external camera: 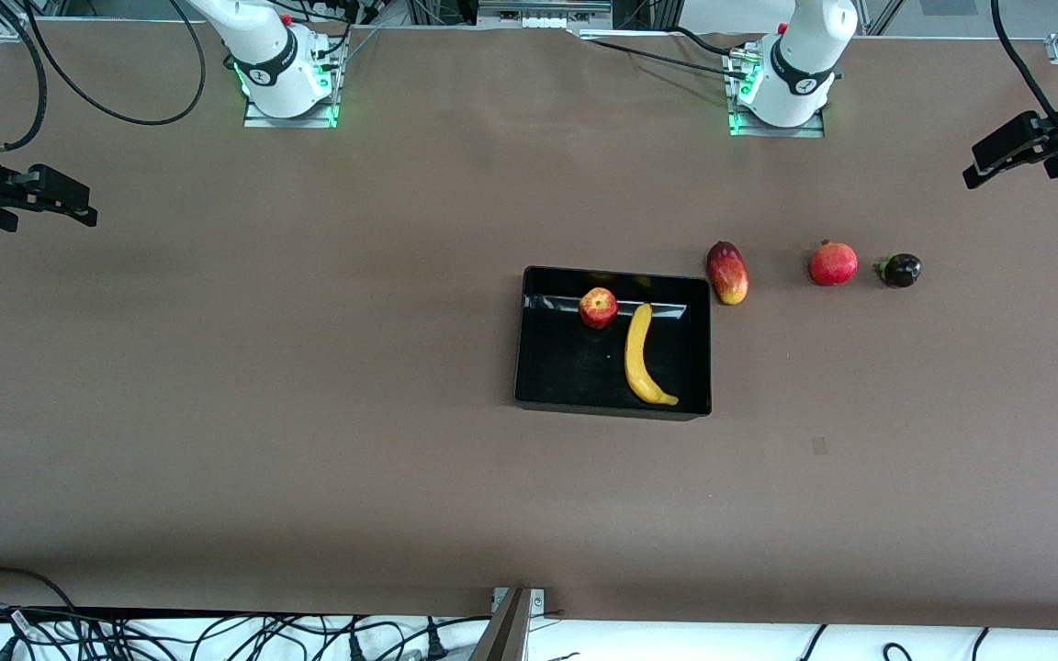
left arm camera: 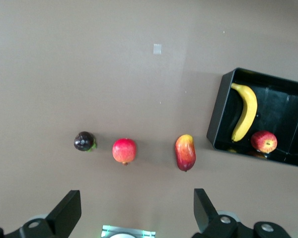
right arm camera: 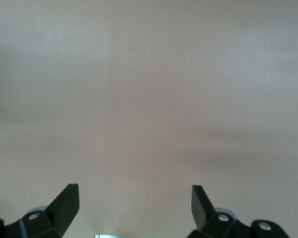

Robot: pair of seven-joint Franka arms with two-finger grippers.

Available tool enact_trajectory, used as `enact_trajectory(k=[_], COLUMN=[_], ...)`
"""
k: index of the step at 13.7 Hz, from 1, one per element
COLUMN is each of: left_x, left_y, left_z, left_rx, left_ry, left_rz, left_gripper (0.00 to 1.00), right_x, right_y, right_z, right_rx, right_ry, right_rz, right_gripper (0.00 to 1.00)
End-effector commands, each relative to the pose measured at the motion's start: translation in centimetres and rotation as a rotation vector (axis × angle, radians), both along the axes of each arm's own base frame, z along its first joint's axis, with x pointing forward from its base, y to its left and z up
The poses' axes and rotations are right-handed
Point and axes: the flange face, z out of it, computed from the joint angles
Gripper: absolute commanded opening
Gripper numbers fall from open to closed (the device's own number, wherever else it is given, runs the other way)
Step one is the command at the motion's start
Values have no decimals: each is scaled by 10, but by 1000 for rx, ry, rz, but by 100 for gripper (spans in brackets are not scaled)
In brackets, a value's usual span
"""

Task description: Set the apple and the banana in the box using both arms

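Observation:
The black box (external camera: 538, 344) sits near the middle of the table. The apple (external camera: 599, 308) lies in it by the wall toward the robots' bases. The banana (external camera: 641, 356) lies in it beside the apple. In the left wrist view the box (left arm camera: 219, 116), banana (left arm camera: 245, 111) and apple (left arm camera: 263, 142) show the same. My left gripper (external camera: 1011, 158) is open and empty, up high over the table's left-arm end; its open fingertips frame (left arm camera: 135, 208). My right gripper (external camera: 59, 200) is open and empty, up high over the right-arm end, over bare table (right arm camera: 134, 206).
A red-and-yellow mango (external camera: 727, 272) lies just outside the box toward the left arm's end. A red pomegranate (external camera: 833, 263) and a dark mangosteen (external camera: 900, 270) lie in a row farther toward that end. A small pale tape mark (external camera: 820, 446) sits nearer the front camera.

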Motion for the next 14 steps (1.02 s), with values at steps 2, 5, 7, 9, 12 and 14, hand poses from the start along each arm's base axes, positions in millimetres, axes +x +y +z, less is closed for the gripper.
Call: enact_trajectory(k=[2, 5, 7, 9, 12, 14], left_x=[6, 15, 15, 11, 10, 7], left_y=[0, -2, -6, -13, -17, -16], left_z=[-3, -8, -5, 0, 1, -1], left_rx=[53, 53, 18, -29, -48, -39], left_ry=[-33, -56, -70, -73, -67, -49], left_rz=[-28, -31, -26, -23, -39, -64], left_gripper=[100, 100, 100, 100, 100, 100], right_x=[-5, -5, -5, -4, -5, -5], right_y=[-1, -1, -3, -1, -1, -6], right_z=[2, 1, 1, 2, 2, 2], right_rx=[-4, -3, -1, 38, 44, 45], right_ry=[8, 10, 10, 0, 1, 2], right_rz=[1, 0, -5, -13, -15, -22], right_gripper=[100, 100, 100, 100, 100, 100])
